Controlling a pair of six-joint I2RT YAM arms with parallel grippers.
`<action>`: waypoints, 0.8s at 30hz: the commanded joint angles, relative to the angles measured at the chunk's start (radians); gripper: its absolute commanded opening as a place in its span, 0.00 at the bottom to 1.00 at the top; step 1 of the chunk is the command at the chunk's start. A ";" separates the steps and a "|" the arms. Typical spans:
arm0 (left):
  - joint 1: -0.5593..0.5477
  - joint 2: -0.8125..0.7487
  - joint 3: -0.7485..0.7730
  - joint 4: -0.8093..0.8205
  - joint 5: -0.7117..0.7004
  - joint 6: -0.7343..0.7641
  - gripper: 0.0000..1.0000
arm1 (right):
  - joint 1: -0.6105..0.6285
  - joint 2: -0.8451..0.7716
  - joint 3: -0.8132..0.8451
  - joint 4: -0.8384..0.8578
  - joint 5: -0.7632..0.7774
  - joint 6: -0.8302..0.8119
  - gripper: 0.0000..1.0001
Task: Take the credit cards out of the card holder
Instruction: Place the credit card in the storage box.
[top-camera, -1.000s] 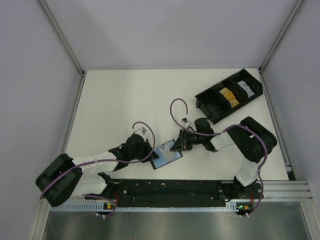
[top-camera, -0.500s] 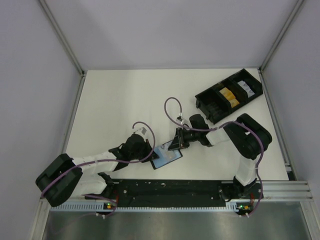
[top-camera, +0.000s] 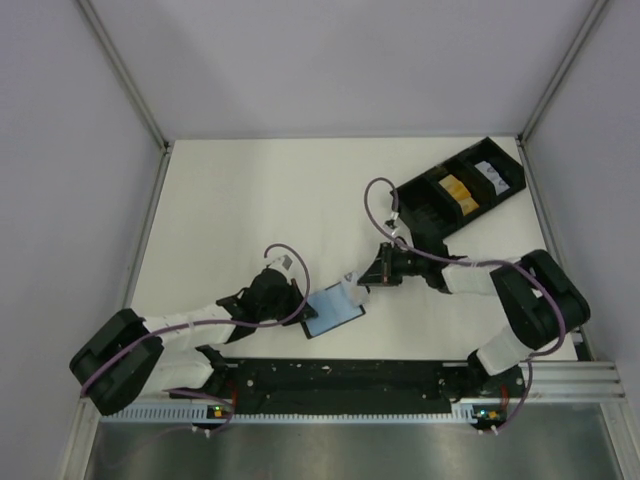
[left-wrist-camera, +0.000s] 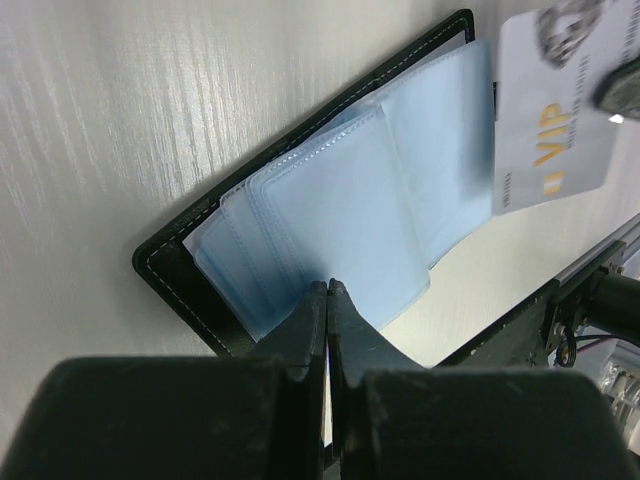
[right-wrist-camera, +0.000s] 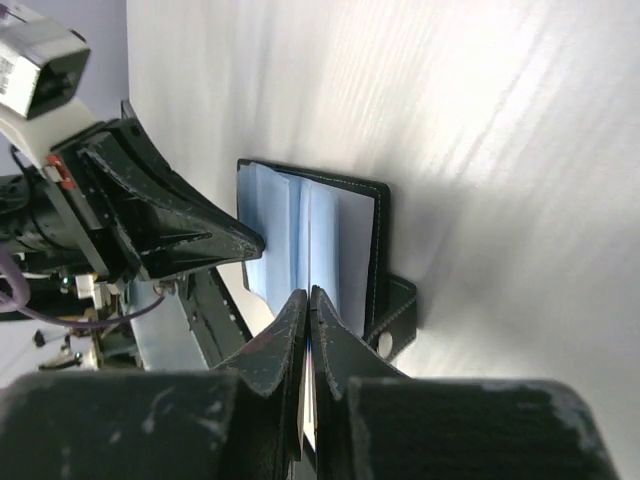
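**White VIP card pinched at the open holder's edge**

The card holder (top-camera: 330, 312) lies open on the white surface (top-camera: 250, 200), close to the near edge and roughly midway along it. Its black cover is down and its pale blue sleeves (left-wrist-camera: 340, 200) face up, fanned out in overlapping layers.

The left hand (left-wrist-camera: 328, 292) comes in from the near-left side. Its fingers are pressed together on the near edge of one sleeve, pinning the holder in place.

The right hand (top-camera: 362, 279) reaches in from the right, low over the surface, just beyond the holder's far-right corner. Its fingers are clamped on a credit card (left-wrist-camera: 555, 110), white with gold "VIP" lettering. In the right wrist view the card shows edge-on as a thin line between the fingertips. In the left wrist view the card's inner edge sits right at the outer edge of the sleeves. Whether it is fully clear of the pocket cannot be told.

A long black tray (top-camera: 400, 195) with several compartments sits at an angle in the far-right corner of the surface, well apart from the holder. An orange-yellow card (top-camera: 455, 188) lies in one of its middle compartments. Something small and white lies in the compartment nearest the corner, too small to make out.
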 joint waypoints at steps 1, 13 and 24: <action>-0.003 -0.029 -0.030 -0.049 -0.025 0.026 0.00 | -0.073 -0.175 -0.028 -0.069 0.041 -0.025 0.00; 0.093 -0.318 0.189 -0.338 -0.080 0.168 0.61 | -0.446 -0.487 0.133 -0.333 0.144 -0.010 0.00; 0.402 -0.441 0.555 -0.753 -0.018 0.492 0.98 | -0.704 -0.260 0.435 -0.336 0.338 0.024 0.00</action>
